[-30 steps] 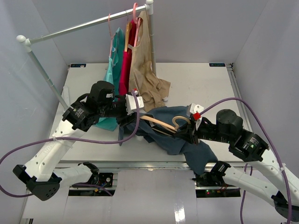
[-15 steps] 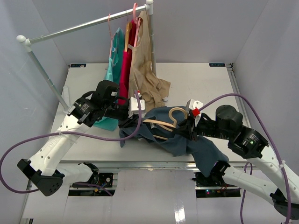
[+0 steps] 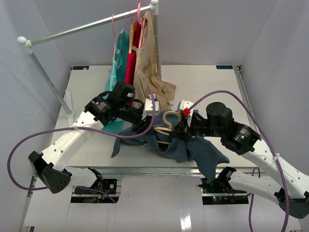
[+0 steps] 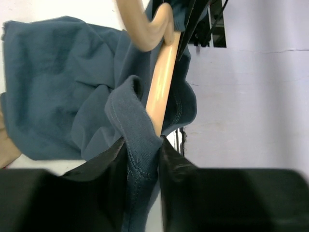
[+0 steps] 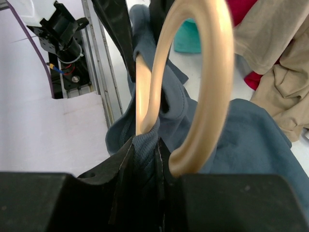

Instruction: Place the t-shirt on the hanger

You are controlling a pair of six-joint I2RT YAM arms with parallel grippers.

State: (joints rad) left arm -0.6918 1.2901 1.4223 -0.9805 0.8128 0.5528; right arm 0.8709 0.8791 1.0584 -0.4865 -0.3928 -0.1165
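Two hands pinch the t-shirt (image 3: pixel 186 150) high above the counter: left hand (image 4: pixel 142 159) beside the hanger (image 4: pixel 161 82) arm, right hand (image 5: pixel 145 154) below its hook. You're mid-threading; next, probably draw the fabric over that arm.

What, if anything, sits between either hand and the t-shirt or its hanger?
Nothing visible does. The left hand and the right hand each pinch the t-shirt directly. The hanger runs through the cloth between them and touches it.
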